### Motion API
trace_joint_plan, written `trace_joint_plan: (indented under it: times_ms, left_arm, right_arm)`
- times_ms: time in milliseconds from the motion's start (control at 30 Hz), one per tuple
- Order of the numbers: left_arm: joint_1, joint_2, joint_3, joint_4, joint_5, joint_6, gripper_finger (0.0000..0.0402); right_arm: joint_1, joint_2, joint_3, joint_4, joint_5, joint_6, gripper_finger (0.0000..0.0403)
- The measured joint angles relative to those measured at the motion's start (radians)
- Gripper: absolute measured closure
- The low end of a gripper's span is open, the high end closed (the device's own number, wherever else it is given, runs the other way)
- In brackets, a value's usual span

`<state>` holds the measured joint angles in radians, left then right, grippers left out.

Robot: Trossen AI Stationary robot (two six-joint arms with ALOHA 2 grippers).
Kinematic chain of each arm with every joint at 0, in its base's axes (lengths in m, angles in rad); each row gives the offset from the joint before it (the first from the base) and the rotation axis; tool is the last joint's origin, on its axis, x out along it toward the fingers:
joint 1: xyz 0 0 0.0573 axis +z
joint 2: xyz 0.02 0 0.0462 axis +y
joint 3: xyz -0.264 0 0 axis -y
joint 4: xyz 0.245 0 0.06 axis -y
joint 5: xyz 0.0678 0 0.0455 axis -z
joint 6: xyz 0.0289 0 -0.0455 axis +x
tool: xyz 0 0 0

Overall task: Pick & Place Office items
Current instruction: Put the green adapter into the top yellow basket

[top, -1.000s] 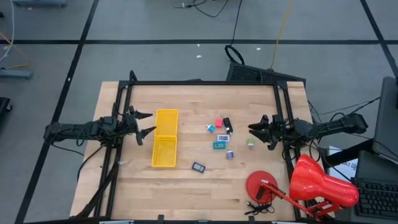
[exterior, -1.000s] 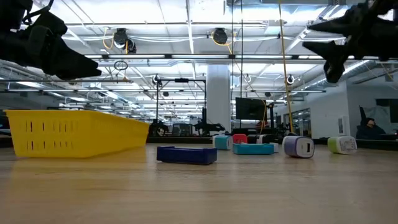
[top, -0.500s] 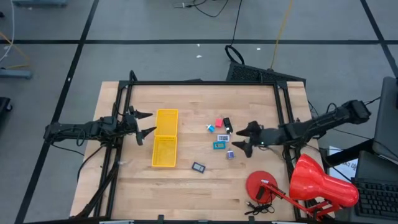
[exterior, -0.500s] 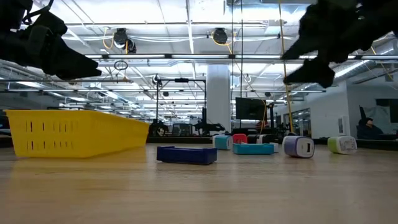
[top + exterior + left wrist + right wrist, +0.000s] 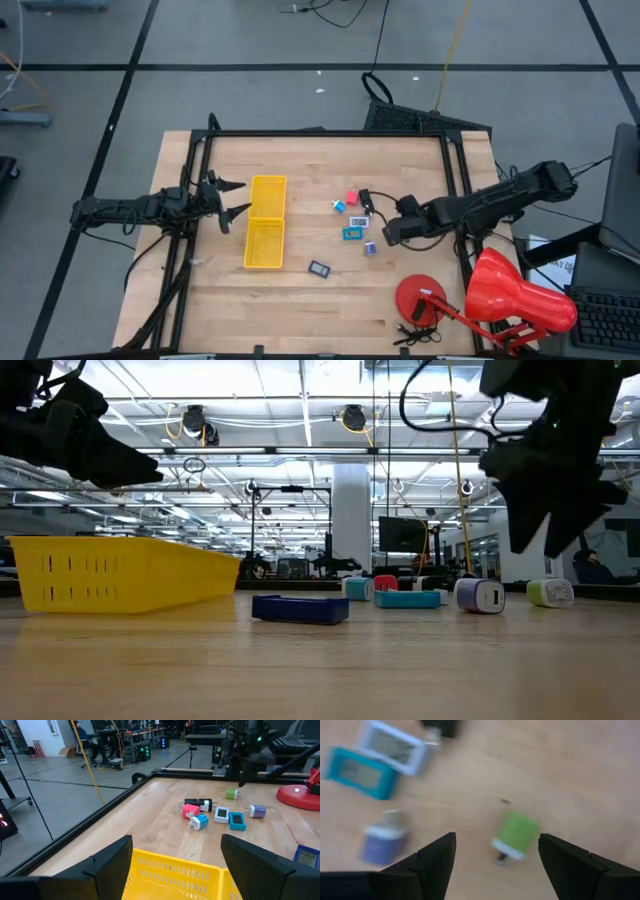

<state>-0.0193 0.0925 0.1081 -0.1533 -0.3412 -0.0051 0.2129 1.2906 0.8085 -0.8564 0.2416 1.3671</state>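
The office items lie loose on the wood right of centre: a pink-red piece [image 5: 352,197], a black one [image 5: 366,200], a blue-and-white one [image 5: 340,206], a white one [image 5: 358,221], a teal one [image 5: 351,234], a purple one [image 5: 369,247] and a dark flat rectangle [image 5: 319,268]. A green piece [image 5: 516,836] lies on its side below my right gripper [image 5: 392,233], which hangs open above it and points down, clear of it [image 5: 548,593]. My left gripper [image 5: 232,197] waits open at the table's left, by the yellow tray [image 5: 266,236].
A large red desk lamp [image 5: 500,295] stands at the near right corner, its round base [image 5: 422,297] close to the items. A black frame [image 5: 330,133] runs along the far edge and both sides. The bare wood between tray and items is free.
My right gripper has dropped toward the table just right of the items, by a little more than a hand's width. It has tipped from level to pointing steeply down and rolled about its axis. It now hangs over the green piece. No item has moved.
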Motion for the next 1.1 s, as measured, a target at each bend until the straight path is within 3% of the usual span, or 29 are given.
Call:
trace_joint_plan:
  times_ms: [667,833,1033,1100]
  left_arm:
    - [0.0,0.0,0.0,0.0,0.0,0.0,0.0076]
    - [0.0,0.0,0.0,0.0,0.0,0.0,0.0088]
    - [0.0,0.0,0.0,0.0,0.0,0.0,0.0099]
    - [0.0,0.0,0.0,0.0,0.0,0.0,0.01]
  right_arm:
    - [-0.043,0.169,-0.072,0.114,-0.009,0.111,0.0141]
    - [-0.043,0.165,-0.072,0.122,-0.008,0.081,0.0185]
    - [-0.043,0.165,-0.073,0.131,-0.005,-0.019,0.0269]
    - [-0.043,0.16,-0.073,0.138,0.013,-0.074,0.0276]
